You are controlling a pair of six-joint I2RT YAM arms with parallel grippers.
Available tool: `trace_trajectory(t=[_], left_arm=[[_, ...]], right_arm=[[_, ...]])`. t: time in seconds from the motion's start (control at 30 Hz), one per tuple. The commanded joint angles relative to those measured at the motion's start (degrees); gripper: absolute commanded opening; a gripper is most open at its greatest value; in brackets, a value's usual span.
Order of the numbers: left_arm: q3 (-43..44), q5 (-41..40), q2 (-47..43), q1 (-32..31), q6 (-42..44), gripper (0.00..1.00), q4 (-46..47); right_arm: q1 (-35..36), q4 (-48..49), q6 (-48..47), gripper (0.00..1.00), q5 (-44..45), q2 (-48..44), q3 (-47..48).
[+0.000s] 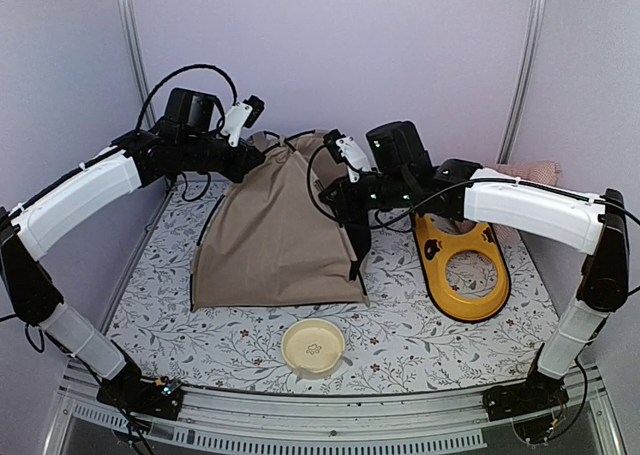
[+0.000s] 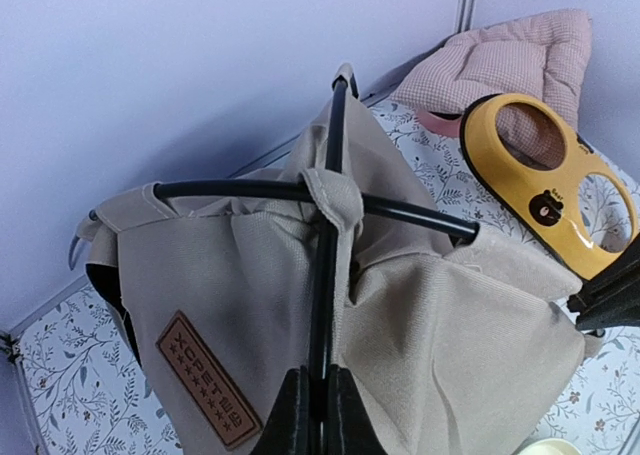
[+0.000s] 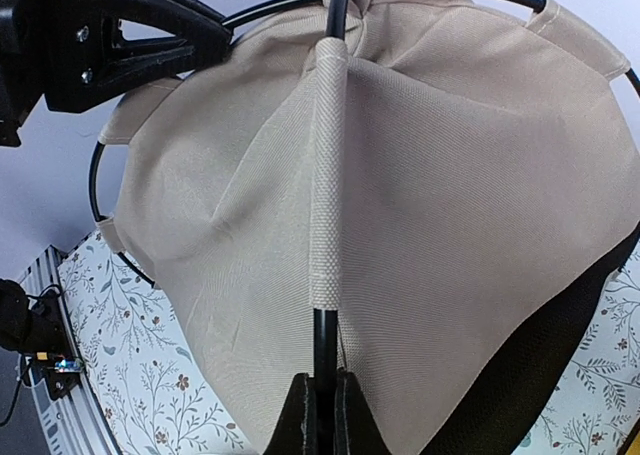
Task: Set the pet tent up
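Left gripper [image 2: 316, 380]: jaws clenched on a thin black pole [image 2: 322, 275], near the tent's crown. Above the grip the pole climbs to a fabric loop, where a cross pole [image 2: 230, 188] passes over it. The brown label patch [image 2: 208, 377] sits just left of the fingers.

Right gripper [image 3: 322, 380]: jaws likewise clamped on a pole section [image 3: 322, 340], just below the woven fabric sleeve [image 3: 325, 175] it threads through. I cannot tell whether both grippers hold the same pole.

Pet tent [image 1: 275, 225]: on the table [image 1: 160, 305], left of centre and nearer the far edge. Its base is on the cloth and its crown is held between the two arms. The fabric hangs in slack folds, more a slumped cone than a dome.

Elsewhere:
- The yellow feeder tray [image 1: 432, 255] is toward the right edge.
- The checked cushion [image 2: 520, 55] is at the far right corner.
- The cream bowl [image 1: 286, 347] is by the near edge, centre.

Step in hand (judgement): raising and shaping the frame, both arms gripping poles near the crown. The task is mid-way, since the tent is up but not taut.

Next move (judgement): lift and spread the two grips together so the poles bow out and the cloth tightens. Keep the base flat on the table and clear of the tray. A one-sided pull risks tipping the tent.
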Motion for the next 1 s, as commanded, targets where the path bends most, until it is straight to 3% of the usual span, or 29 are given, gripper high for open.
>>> trace_trajectory(t=[0.0,0.5,0.97], left_arm=[[1.3,-2.7,-0.8,1.8,-1.7,0.00,0.3],[2.2,-3.9,-2.0,7.3,-5.6,0.00,-0.2],[2.9,-3.3,-1.6,11.8,-7.0,0.00,0.3]], right_arm=[[-0.4,-0.1,0.4,0.00,1.2,-1.2,-2.4],[-0.4,4.7,4.4,0.00,-0.2,-5.6,-19.7],[-0.8,3.6,4.2,0.00,1.8,-6.6,-23.0]])
